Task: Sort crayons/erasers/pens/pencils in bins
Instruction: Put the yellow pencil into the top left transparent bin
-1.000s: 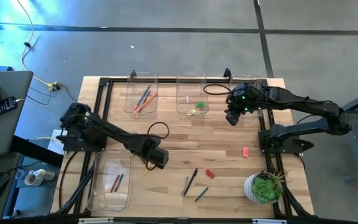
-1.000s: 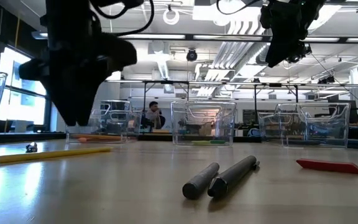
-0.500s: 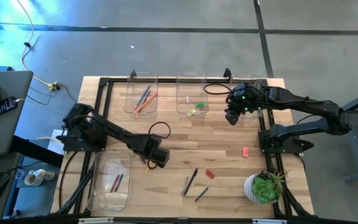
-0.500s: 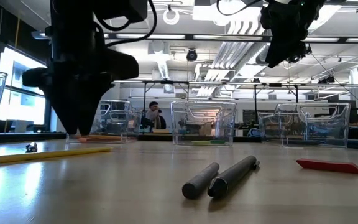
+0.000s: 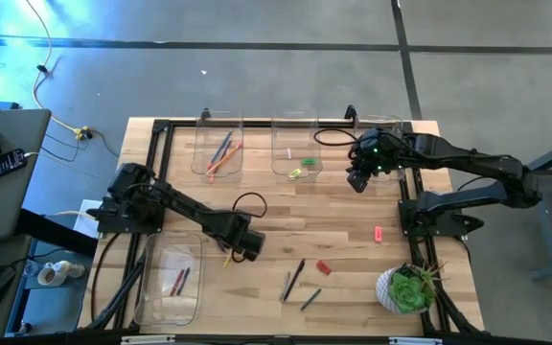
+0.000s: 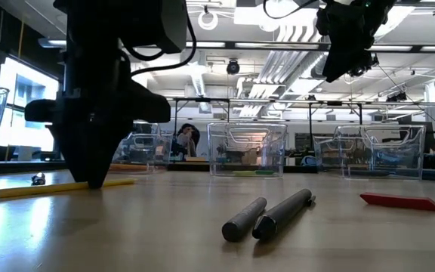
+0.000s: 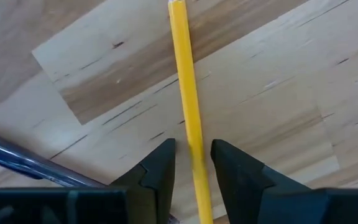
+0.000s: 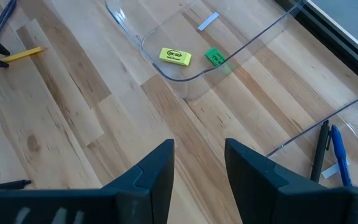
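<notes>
Left wrist view: my left hand is down at the desk, fingers parted a little, one on each side of the yellow pencil. The pencil runs straight between them and lies flat on the wood. The fingers sit just beside it; I cannot tell whether they touch it. Not lifted.

High view: left hand is near the middle of the desk, beside the long bin at my near left corner. That bin holds two crayons. The pencil shows only as a short yellow end under the hand.

Low view: the fingertips reach the desk surface at the pencil.

Right hand hangs above the far side of the desk, between the middle bin and the far-right bin. Right wrist view: its fingers stand apart, holding nothing. Below it, the middle bin holds a yellow eraser and a green eraser; the far-right bin holds pens.

Far-left bin holds pencils.

Loose on the desk, well apart from both hands: a pen, two crayons, a red eraser, a pink eraser. Potted plant at the near right corner.
</notes>
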Available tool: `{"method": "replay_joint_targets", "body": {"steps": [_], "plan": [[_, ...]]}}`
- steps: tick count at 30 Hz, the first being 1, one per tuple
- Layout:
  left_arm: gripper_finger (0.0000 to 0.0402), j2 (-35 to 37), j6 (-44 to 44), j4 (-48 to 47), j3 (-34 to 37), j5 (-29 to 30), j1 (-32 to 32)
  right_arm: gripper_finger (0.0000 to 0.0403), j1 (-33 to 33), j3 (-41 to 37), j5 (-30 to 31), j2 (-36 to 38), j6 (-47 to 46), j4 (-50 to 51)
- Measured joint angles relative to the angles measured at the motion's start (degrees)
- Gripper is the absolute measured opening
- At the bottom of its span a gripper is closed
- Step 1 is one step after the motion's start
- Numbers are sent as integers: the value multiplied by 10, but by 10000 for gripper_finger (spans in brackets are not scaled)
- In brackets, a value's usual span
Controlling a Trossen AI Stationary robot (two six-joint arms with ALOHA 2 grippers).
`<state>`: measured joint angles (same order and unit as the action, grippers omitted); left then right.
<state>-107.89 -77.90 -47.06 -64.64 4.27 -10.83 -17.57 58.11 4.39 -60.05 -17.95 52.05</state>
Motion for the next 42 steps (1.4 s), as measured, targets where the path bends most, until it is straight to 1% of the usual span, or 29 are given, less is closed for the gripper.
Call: {"method": "replay_joint_targets", "body": {"steps": [11, 15, 23, 32, 36, 42], "plan": [[25, -12, -40, 14, -1, -4, 0, 134, 0, 0, 0, 0, 0, 0], [8, -13, -38, 13, -1, -4, 0, 134, 0, 0, 0, 0, 0, 0], [9, -4, -29, 15, 1, -8, -1, 134, 0, 0, 0, 0, 0, 0], [5, 43, -10, 22, 2, 3, -2, 134, 0, 0, 0, 0, 0, 0], [4, 68, 5, 10, 2, 26, -2, 134, 0, 0, 0, 0, 2, 2], [4, 133, 6, -56, 2, 84, 11, 134, 0, 0, 0, 0, 2, 13]]}}
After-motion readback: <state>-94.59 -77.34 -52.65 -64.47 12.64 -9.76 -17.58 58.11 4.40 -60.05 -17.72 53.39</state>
